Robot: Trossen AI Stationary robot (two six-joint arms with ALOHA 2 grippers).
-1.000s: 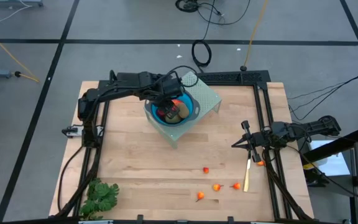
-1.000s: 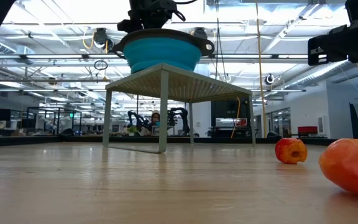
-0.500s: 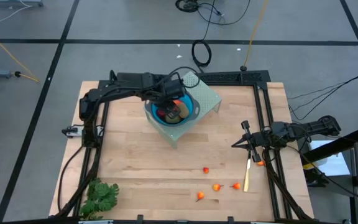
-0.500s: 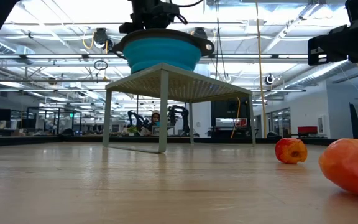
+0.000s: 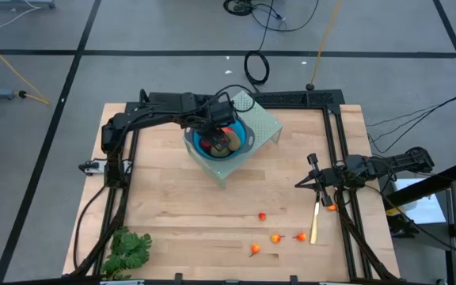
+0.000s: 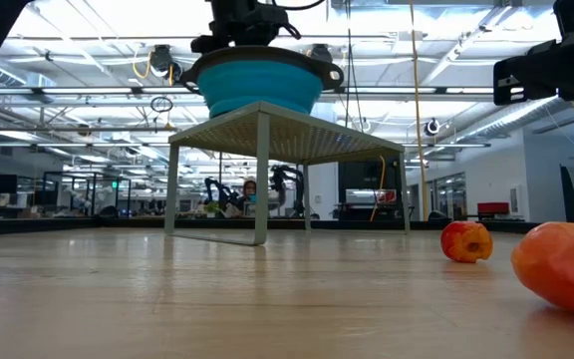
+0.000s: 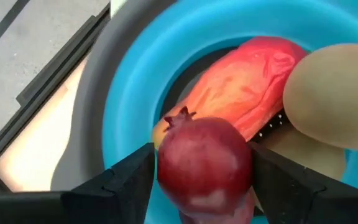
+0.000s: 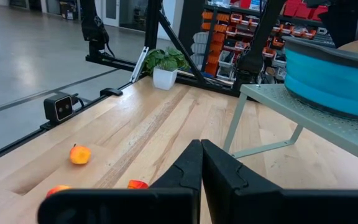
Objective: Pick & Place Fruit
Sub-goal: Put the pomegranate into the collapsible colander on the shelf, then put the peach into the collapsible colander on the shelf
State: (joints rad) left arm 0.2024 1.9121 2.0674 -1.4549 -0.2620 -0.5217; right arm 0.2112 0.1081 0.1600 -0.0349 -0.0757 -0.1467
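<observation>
A dark-red pomegranate-like ball (image 7: 205, 163) sits between the fingers of the left gripper (image 7: 201, 180), low inside the blue bowl (image 5: 242, 144). Whether the fingers press it or have just let go cannot be told: they stand close on either side, and the ball looks to rest on the fruit below. The judgement is that this is the release step of one placement. Under and beside the ball lie a long red-orange piece (image 7: 241, 84) and an olive-brown oval (image 7: 331, 93). The bowl stands on a pale green perforated stand (image 5: 264, 123) at the far middle of the wooden table (image 5: 172, 206).

Several tiny orange-red fruits remain on the table near its front edge, among them one at (image 5: 262, 216), one at (image 5: 276, 237) and one at (image 5: 254, 249); in the low view two of them show large at (image 6: 465, 241) and (image 6: 564, 265). So the task looks only partly done.

Next, the left gripper would need to spread fully and lift straight up clear of the bowl rim before reaching for a loose fruit.

The right gripper (image 5: 313, 180) waits with fingers closed at the right side of the table, beside a thin yellow stick (image 5: 314, 222). A leafy green bunch (image 5: 129, 252) lies at the front left corner.

Against the earlier frames, the arms, bowl and loose fruits sit in the same places; no shift of the left gripper can be made out in the high view.
</observation>
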